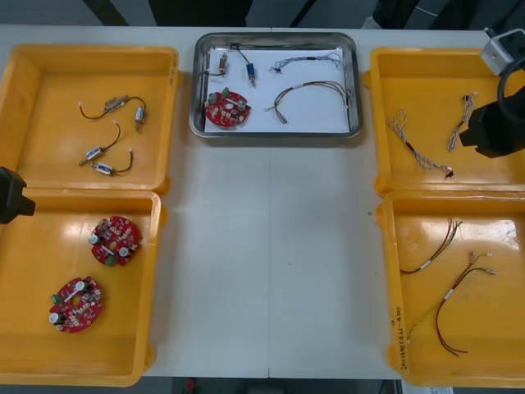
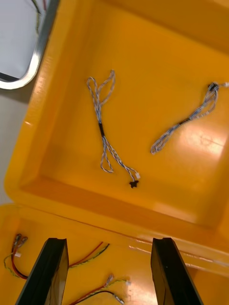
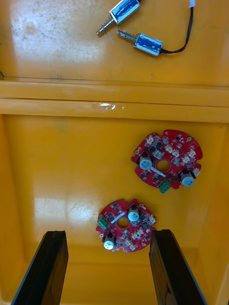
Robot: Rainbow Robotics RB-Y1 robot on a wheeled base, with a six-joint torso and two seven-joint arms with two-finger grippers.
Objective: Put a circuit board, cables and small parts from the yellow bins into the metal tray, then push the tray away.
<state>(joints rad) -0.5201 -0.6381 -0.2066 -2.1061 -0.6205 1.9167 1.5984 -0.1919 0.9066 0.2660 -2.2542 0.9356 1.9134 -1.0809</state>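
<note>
The metal tray, white inside, sits at the far middle of the table. It holds a round red circuit board, a red and yellow cable, a twisted cable and small metal parts. My left gripper hangs open over the near left yellow bin, above two circuit boards. My right gripper is open and holds nothing, hovering over the rim between the two right bins. Two twisted blue and white cables lie beyond its fingers.
The far left bin holds several small metal parts with black cables. The near right bin holds red and yellow cables. Bare table runs between the bins, in front of the tray. The left arm and right arm stand at the table's sides.
</note>
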